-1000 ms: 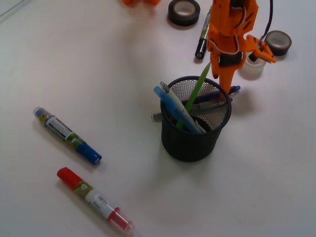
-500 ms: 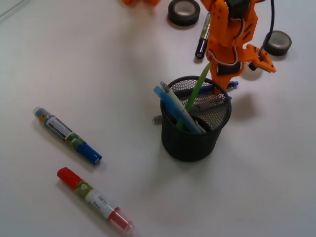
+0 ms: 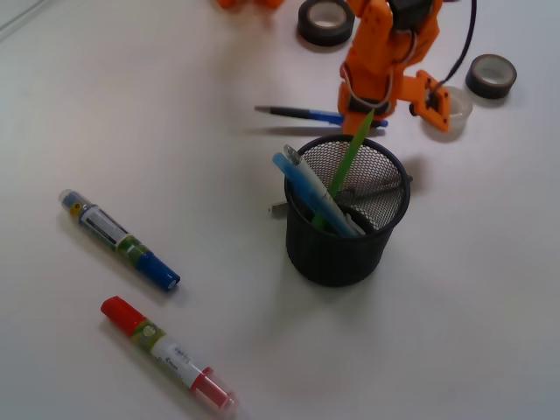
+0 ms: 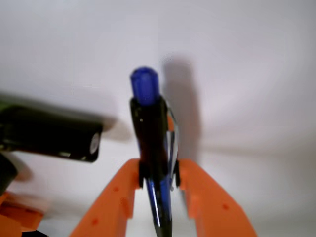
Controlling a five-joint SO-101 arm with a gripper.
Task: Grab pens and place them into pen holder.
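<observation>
My orange gripper (image 3: 360, 115) is shut on a blue and black pen (image 3: 315, 115), which sticks out level to the left, just behind the black mesh pen holder (image 3: 346, 229). In the wrist view the pen (image 4: 150, 133) is pinched between the two orange fingers (image 4: 200, 190), blue cap pointing away. The holder contains a light blue pen (image 3: 315, 190) and a green pen (image 3: 350, 157), among others. A blue-capped marker (image 3: 118, 238) and a red marker (image 3: 166, 353) lie on the white table at the left.
Two tape rolls (image 3: 325, 19) (image 3: 490, 74) and a roll of clear tape sit at the back. A black marker (image 4: 49, 136) lies left of the gripper in the wrist view. An orange part (image 3: 249, 3) shows at the top edge.
The gripper has lifted the blue pen from behind the holder and swung left with it; the pen now sticks out level to the left.
</observation>
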